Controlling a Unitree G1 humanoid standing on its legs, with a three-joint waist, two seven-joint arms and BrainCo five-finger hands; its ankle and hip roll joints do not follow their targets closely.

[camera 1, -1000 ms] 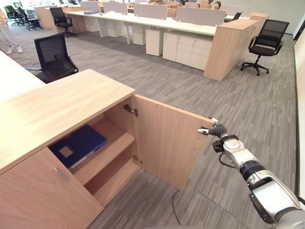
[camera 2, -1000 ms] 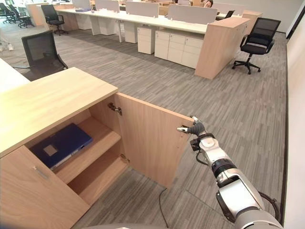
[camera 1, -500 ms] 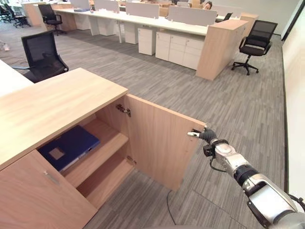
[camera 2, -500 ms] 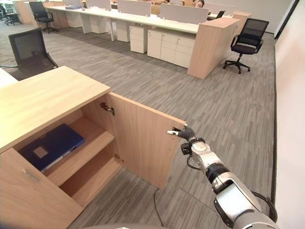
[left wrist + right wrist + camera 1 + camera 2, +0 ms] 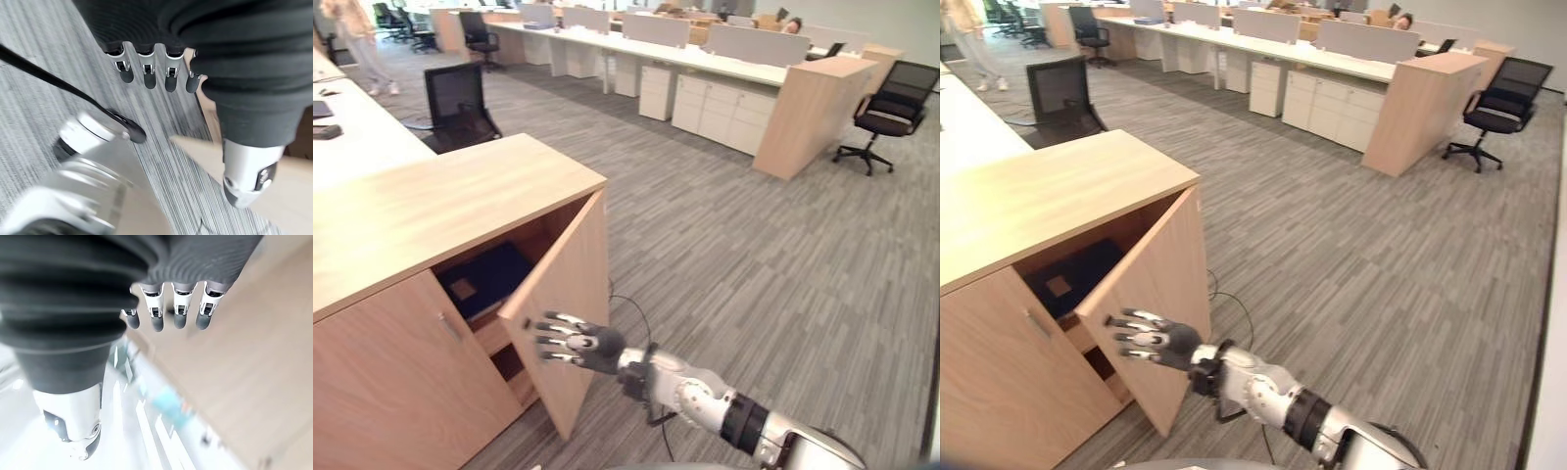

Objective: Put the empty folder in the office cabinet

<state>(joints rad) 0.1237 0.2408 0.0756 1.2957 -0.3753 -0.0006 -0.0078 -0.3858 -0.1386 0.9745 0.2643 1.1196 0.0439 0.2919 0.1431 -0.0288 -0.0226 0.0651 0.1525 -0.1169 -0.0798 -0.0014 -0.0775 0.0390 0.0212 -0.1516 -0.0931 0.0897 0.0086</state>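
Observation:
A dark blue folder (image 5: 487,277) lies on the upper shelf inside the light wood office cabinet (image 5: 440,206), partly hidden behind the right door (image 5: 566,294). That door stands ajar, swung most of the way toward the opening. My right hand (image 5: 570,343) is open, its straight fingers (image 5: 166,311) spread against the door's outer face near its free edge. The left hand (image 5: 146,73) hangs open and holds nothing, low over the grey carpet.
The cabinet's left door (image 5: 401,392) is closed. A white desk (image 5: 357,147) adjoins the cabinet on the left, with a black office chair (image 5: 460,98) behind it. A long desk row (image 5: 813,113) and another chair (image 5: 891,103) stand far off. A person (image 5: 357,29) walks at the back left.
The right door has swung from wide open to nearly closed, with my right hand moving left along with it, now flat on its face. The camera has shifted too.

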